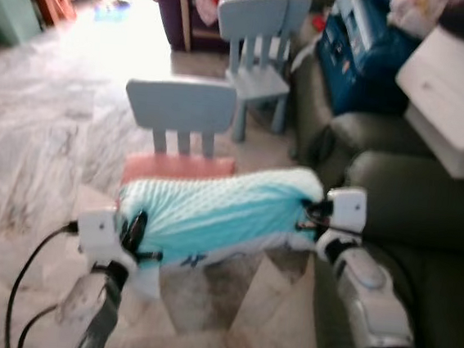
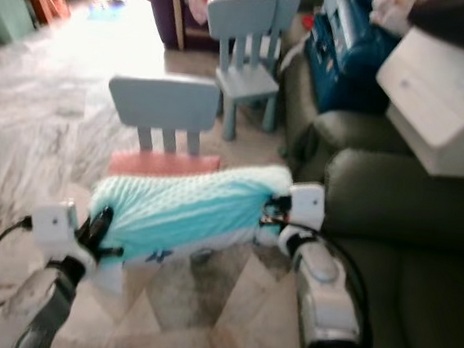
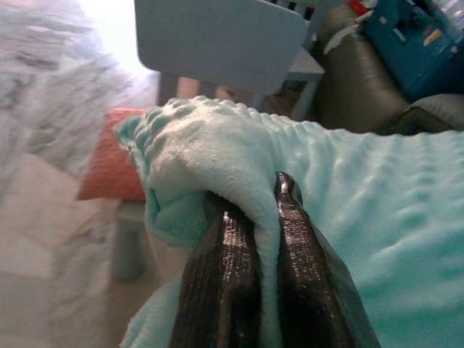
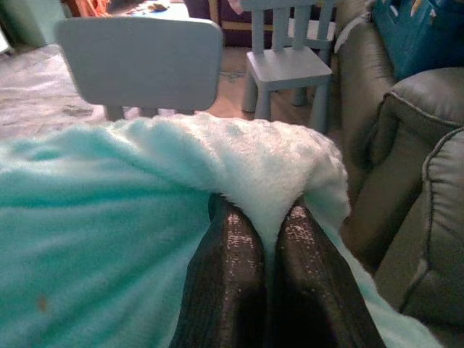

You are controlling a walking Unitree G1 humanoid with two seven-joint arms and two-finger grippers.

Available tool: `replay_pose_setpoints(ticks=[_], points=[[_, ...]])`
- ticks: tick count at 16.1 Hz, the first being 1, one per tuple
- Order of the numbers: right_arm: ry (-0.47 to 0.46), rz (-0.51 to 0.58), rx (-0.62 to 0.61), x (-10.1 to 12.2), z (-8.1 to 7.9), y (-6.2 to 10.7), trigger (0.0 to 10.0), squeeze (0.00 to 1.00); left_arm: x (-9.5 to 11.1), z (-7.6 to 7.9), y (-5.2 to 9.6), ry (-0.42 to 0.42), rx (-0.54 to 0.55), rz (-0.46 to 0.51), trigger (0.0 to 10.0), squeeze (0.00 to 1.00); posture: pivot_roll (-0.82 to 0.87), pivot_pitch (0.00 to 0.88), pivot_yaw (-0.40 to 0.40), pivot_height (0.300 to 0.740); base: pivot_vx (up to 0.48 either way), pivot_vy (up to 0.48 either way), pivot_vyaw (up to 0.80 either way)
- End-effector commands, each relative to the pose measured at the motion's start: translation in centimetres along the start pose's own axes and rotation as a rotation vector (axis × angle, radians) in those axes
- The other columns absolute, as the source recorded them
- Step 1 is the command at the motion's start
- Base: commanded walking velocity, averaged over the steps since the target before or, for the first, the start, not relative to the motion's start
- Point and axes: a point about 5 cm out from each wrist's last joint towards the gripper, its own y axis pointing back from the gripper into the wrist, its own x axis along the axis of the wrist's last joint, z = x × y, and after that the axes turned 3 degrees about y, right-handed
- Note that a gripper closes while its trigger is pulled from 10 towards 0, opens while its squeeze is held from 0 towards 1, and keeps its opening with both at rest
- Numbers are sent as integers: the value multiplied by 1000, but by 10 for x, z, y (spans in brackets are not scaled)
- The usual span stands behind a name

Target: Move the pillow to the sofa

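Your left end effector (image 3: pixel 250 239) and right end effector (image 4: pixel 264 246) each pinch an end of the pillow (image 1: pixel 220 210). It hangs beside the sofa (image 1: pixel 425 217) edge. A small chair (image 1: pixel 184 116) stands just behind it, with open floor (image 1: pixel 38 139) to the left.

- My right arm (image 1: pixel 371 307) was silver with a glossy grey cover, ending in a white wrist block.
- My left arm carried a white block and looping black cables (image 1: pixel 29 274).
- Each tool's two fingers (image 3: pixel 225 290) were long, black and finely ribbed.

Turquoise, fluffy pillow (image 1: pixel 216 209) with a ridged, dimpled surface and a whitish underside, lying lengthwise and raised off the floor, pinched at both ends. Dark olive sofa (image 1: pixel 425 217) just beside its right end, a blue suitcase and a white box on it.
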Motion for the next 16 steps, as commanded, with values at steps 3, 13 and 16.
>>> replay_pose_setpoints(ticks=[3,13,16], points=[[3,26,-13,7,4,-1,10000,0,2,-7,1,49,21,8,10000,0,-171,100,42,740,0,0,0],[5,35,-19,11,6,-5,10000,0,2,-7,1,97,31,-8,10000,0,-170,101,40,740,0,116,0],[7,36,-20,12,7,-6,10000,0,2,-7,0,96,32,-12,10000,0,-170,99,41,740,0,469,0]])
